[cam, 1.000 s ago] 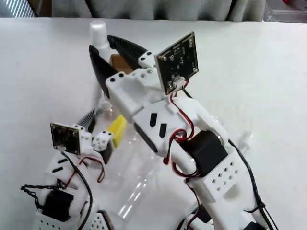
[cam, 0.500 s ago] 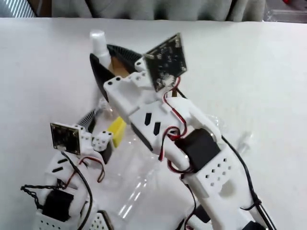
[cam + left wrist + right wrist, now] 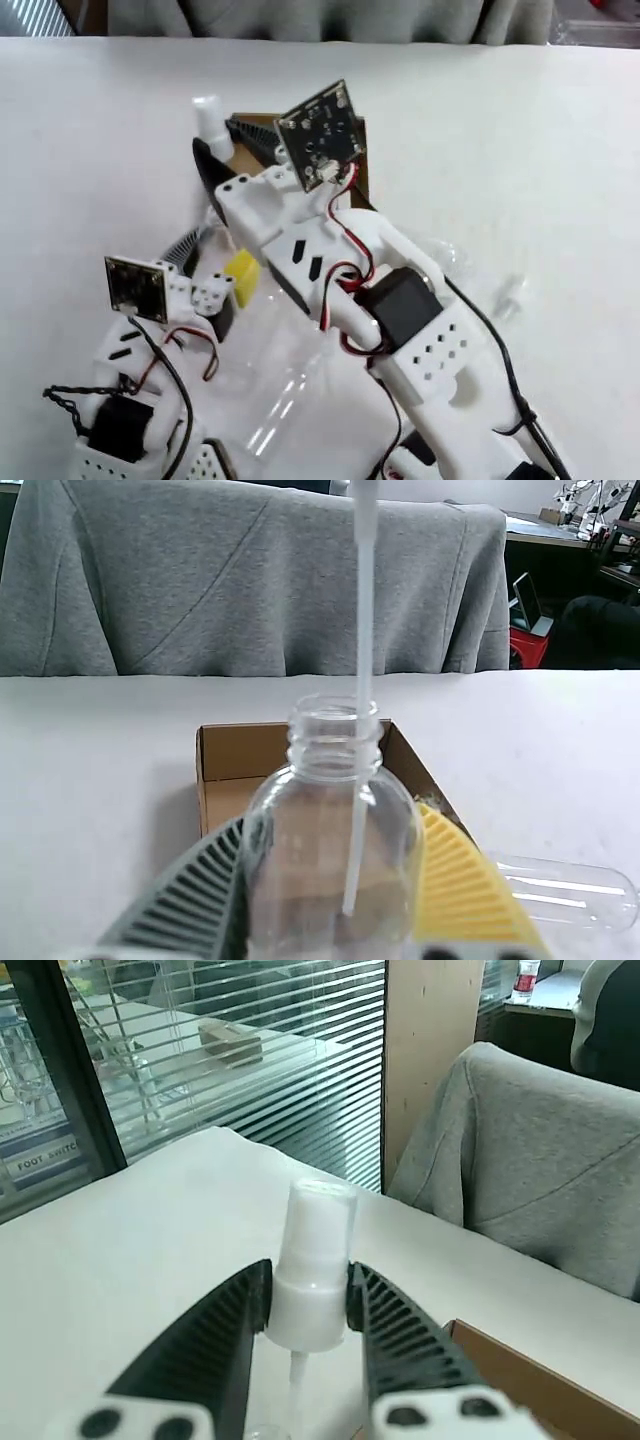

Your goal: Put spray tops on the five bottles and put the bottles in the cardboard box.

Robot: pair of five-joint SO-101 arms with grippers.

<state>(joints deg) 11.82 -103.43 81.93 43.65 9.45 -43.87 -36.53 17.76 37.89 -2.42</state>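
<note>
Bottle: a clear plastic bottle with a round body and a threaded, open neck. It stands upright in the left gripper, about midway between the counter's near and far edges.
Spray top: a white spray top with a cylindrical cap and a thin pale tube hanging straight down. The tube runs in through the bottle's neck and ends low in the body. The head is held above the neck and is not seated.
Cardboard box: a brown, open-topped cardboard box just beyond the held bottle, toward the far edge.
Spare bottle: a second clear bottle lying on its side on the counter, beside the box.
Left arm: low by the near edge, its grey and yellow fingers pinching the bottle's sides.
Right arm: stretched from the near edge diagonally past the right of the left arm. The right gripper is above the bottle, its black fingers pinching the spray top's collar.
</note>
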